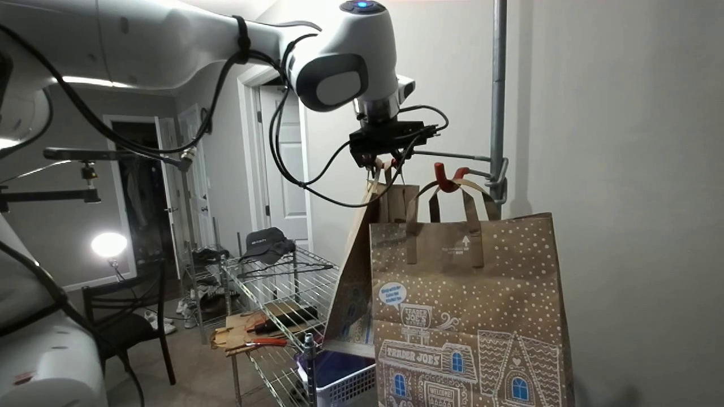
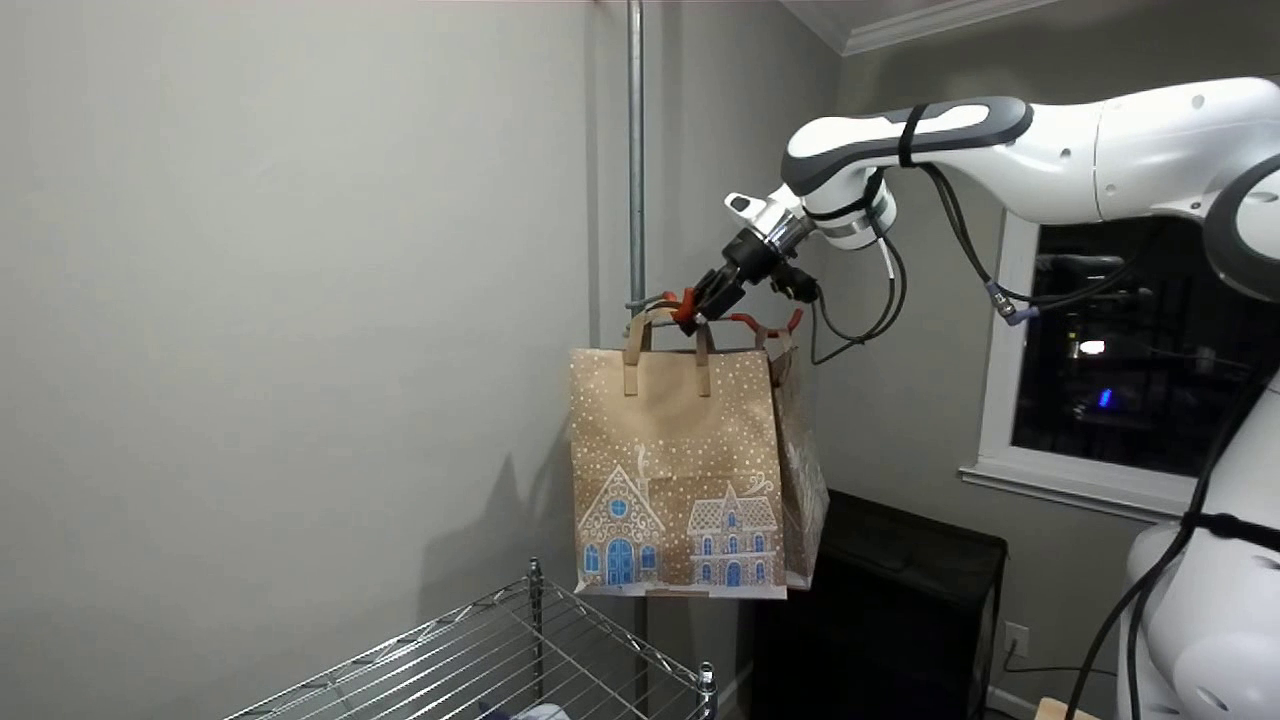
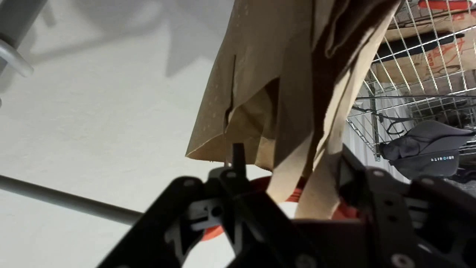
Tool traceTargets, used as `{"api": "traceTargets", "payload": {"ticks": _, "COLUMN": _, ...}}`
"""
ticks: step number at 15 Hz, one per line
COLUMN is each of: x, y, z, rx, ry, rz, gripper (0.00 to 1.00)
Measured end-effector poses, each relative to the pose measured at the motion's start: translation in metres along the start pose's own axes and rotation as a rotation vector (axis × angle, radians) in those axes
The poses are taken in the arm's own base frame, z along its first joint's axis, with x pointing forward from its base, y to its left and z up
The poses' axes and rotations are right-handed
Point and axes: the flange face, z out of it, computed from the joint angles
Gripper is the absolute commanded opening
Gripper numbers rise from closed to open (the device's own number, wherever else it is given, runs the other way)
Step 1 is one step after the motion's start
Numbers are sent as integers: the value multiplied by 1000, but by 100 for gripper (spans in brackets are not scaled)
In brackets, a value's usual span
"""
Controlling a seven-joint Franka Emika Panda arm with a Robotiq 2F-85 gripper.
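A brown paper bag with white dots and printed houses (image 2: 675, 430) hangs by its paper handles from a red-tipped hook (image 2: 685, 308). It also shows in an exterior view (image 1: 352, 305) and in the wrist view (image 3: 256, 70). My gripper (image 3: 292, 158) is open at the top of this bag, with the paper handles (image 3: 319, 195) between its fingers and the red hook behind them. In both exterior views the gripper (image 1: 386, 155) (image 2: 700, 308) is at hook height, partly hiding hook and handles. A second similar bag (image 1: 469, 305) (image 2: 800, 470) hangs from a neighbouring red hook (image 1: 447, 180).
The hooks are fixed to a grey metal pole (image 1: 498, 85) (image 2: 636, 150) by the wall. A wire shelf (image 1: 271, 282) (image 2: 470, 650) stands below, with a dark cap (image 1: 266, 244) and tools. A black box (image 2: 880, 600) stands behind the bags, near a window (image 2: 1110, 350).
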Motion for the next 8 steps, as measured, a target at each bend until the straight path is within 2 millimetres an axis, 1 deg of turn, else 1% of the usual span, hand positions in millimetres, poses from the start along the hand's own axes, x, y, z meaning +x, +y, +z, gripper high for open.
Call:
{"api": "traceTargets", "payload": {"ticks": 1, "x": 1, "y": 0, "z": -2, "rx": -1, "ry": -4, "rz": -2, "gripper": 21}}
{"api": "traceTargets", "payload": {"ticks": 3, "x": 2, "y": 0, "z": -4, "rx": -4, "ry": -12, "rz": -8, "gripper": 9}}
{"api": "traceTargets", "payload": {"ticks": 8, "x": 5, "y": -1, "z": -10, "rx": -19, "ry": -29, "rz": -24, "gripper": 0}}
